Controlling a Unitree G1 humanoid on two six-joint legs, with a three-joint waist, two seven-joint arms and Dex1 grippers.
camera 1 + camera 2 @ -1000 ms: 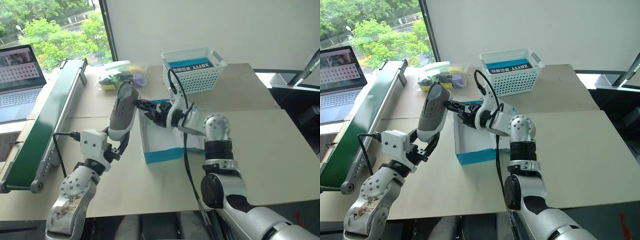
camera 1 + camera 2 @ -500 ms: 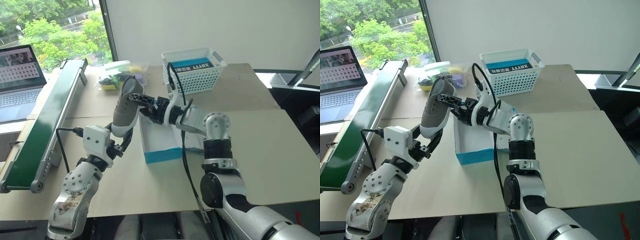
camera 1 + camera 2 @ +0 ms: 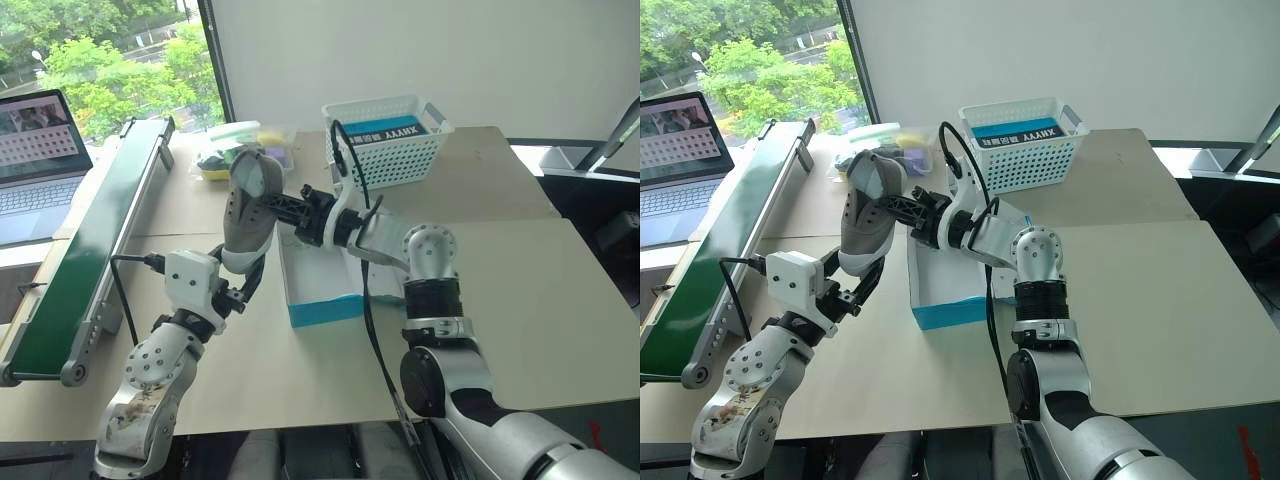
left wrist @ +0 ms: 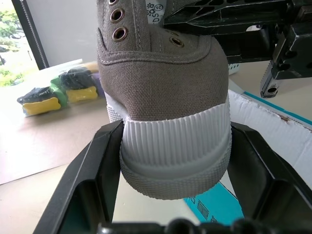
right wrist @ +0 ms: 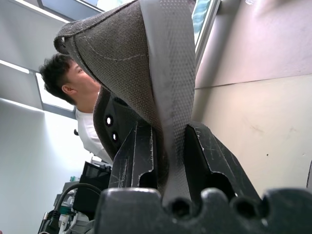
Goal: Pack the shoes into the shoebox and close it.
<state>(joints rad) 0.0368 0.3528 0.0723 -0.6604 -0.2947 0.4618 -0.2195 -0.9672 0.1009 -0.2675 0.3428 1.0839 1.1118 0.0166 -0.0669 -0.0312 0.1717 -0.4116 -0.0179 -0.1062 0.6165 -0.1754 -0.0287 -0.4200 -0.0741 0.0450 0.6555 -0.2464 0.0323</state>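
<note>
Since a second ago my right gripper [image 3: 902, 208] has closed on the shoe [image 3: 247, 215], pinching its side wall at the opening. Nearest me, my left gripper [image 3: 240, 283] clamps the toe, propping the shoe upright just left of the shoebox [image 3: 322, 285], so I judge this a handover between hands. Beyond the shoebox stands a white basket [image 3: 385, 138].

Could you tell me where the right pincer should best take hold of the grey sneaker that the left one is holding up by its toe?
Probably the heel collar, from the shoebox side. The sneaker stands toe-down in the left pincer, so its heel end is free on top, and the thin fabric rim fits between narrow fingers. The right pincer already pinches that rim.
</note>
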